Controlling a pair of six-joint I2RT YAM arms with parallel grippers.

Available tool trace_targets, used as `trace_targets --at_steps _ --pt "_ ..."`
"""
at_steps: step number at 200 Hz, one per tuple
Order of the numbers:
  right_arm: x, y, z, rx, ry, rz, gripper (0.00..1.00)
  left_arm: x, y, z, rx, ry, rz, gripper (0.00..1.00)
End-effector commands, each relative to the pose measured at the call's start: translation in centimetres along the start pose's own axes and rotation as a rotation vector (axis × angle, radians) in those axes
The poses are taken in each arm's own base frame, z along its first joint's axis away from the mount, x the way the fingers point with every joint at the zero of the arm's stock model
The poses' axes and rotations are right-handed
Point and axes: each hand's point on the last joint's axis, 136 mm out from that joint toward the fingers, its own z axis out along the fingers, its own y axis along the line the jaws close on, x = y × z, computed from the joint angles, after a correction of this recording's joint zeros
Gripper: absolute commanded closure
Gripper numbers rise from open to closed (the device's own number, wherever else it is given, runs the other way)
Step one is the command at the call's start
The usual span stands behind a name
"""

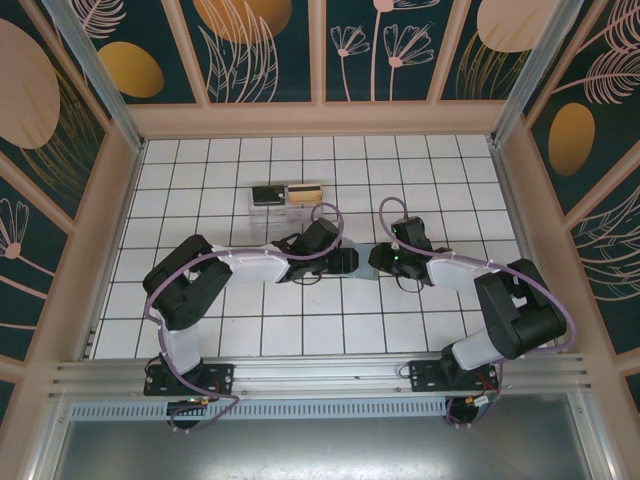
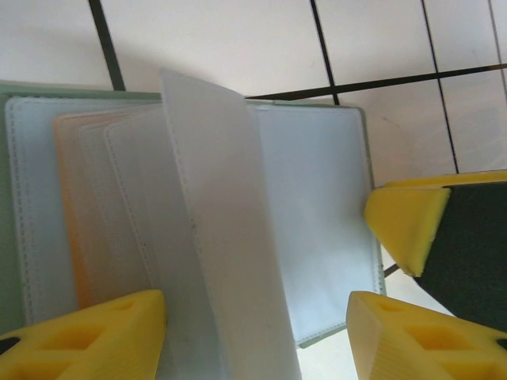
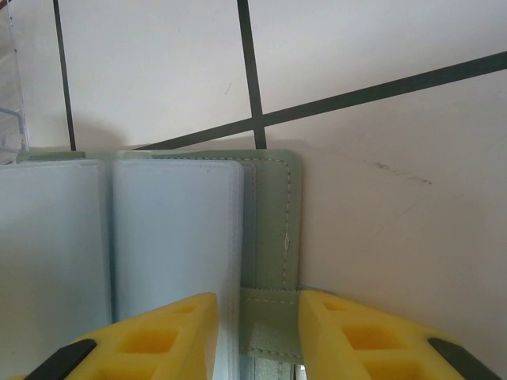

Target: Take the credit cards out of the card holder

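Now | card holder (image 3: 273, 206): soft grey-green cover, stitched edge, frosted clear sleeves, lying open on white tiled tabletop (image 3: 412, 237) between both arms | credit card (image 2: 67, 206): thin, tan-orange, tucked inside a left-hand sleeve | left fingers (image 2: 95, 336): yellow, wide apart, a raised sleeve leaf between them | right fingers (image 3: 158, 344): narrow, part open over the holder's green edge tab
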Motion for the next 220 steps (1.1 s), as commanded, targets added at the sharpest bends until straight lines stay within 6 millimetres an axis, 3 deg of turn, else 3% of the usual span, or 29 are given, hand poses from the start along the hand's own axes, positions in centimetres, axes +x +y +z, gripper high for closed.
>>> trace_targets --at_steps 1,54,88,220 --pt "2.1 -1.2 0.3 0.034 0.063 0.022 0.65 -0.5 -1.3 -1.0 0.041 -0.015 0.016 0.37" --pt "2.2 -1.2 0.2 0.034 0.062 0.019 0.65 -2.2 1.6 -2.7 -0.135 -0.094 0.034 0.37" --pt "2.2 -1.2 0.2 0.033 0.063 0.021 0.65 -2.0 3.4 -2.3 -0.200 -0.075 0.025 0.38" --pt "2.1 -1.1 0.2 0.035 0.064 0.018 0.65 -0.5 2.9 -0.5 -0.133 -0.009 0.018 0.39"
